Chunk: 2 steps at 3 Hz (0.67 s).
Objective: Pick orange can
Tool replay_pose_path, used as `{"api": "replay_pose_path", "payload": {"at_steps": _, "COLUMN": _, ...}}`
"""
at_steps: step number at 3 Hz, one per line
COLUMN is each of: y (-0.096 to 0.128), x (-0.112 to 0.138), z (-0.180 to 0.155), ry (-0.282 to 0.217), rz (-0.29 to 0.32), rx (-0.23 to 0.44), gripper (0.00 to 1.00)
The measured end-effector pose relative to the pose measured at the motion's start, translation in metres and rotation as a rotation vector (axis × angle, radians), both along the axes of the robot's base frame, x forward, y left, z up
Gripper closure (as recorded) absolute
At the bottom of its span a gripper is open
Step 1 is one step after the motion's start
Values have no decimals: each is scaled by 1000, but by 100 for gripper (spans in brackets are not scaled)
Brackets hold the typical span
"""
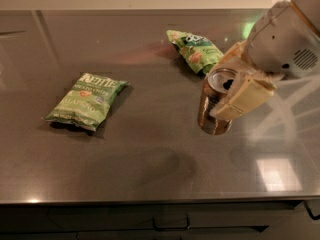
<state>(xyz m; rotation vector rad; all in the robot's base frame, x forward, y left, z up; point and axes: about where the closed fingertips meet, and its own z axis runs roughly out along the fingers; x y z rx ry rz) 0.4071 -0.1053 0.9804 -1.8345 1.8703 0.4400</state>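
The orange can [211,109] is a coppery brown drink can with a silver top and a pull-tab hole. It is upright and held up off the grey table [150,169], right of centre. My gripper [227,91] comes in from the upper right and is shut on the can, one cream finger [242,100] across its right side and the other behind it. A soft shadow lies on the table below and to the left of the can.
A green Kettle chip bag [87,100] lies flat at the left. A second green chip bag [194,50] lies at the back, just behind the can. The table's front edge runs along the bottom, with drawers below it.
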Motion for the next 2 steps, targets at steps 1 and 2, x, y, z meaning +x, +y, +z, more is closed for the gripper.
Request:
{"api": "replay_pose_path", "payload": {"at_steps": 1, "y": 10, "x": 10, "z": 30, "ry": -43, "rz": -43, "rx": -18, "gripper": 100}}
{"api": "replay_pose_path", "payload": {"at_steps": 2, "y": 10, "x": 10, "z": 30, "ry": -44, "rz": -42, "rx": -18, "gripper": 100}}
